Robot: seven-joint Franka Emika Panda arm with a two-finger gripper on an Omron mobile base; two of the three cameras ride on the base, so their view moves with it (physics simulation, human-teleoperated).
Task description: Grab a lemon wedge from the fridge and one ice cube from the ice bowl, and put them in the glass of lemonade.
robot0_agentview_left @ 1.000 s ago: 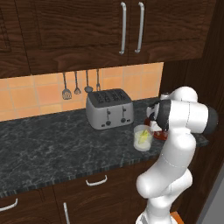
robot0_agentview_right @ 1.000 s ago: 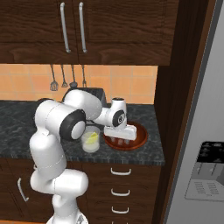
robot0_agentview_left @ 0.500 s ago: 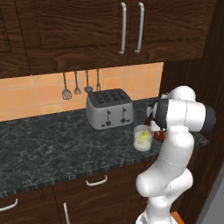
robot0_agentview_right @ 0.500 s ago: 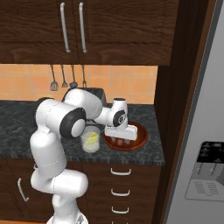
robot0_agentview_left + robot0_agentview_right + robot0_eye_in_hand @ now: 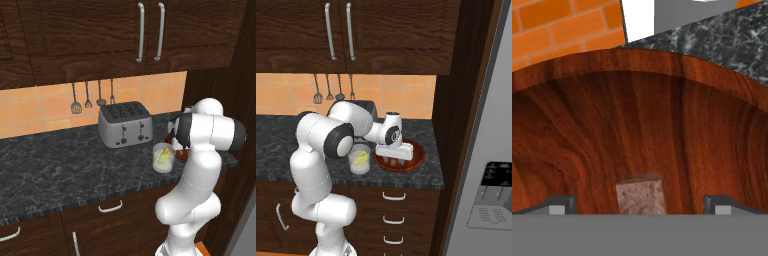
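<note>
one ice cube [image 5: 640, 194] between open hand [image 5: 640, 204] fingers.

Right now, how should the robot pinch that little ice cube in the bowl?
Probably straight down from above, pinching the ice cube's two flat side faces. It lies alone on the ice bowl's floor, midway between the open gripper's fingertips, so closing should catch it squarely.

From my right base view the gripper [image 5: 394, 161] hides the middle of the ice bowl [image 5: 417, 159], and my arm covers most of the toaster [image 5: 367, 106].
</note>
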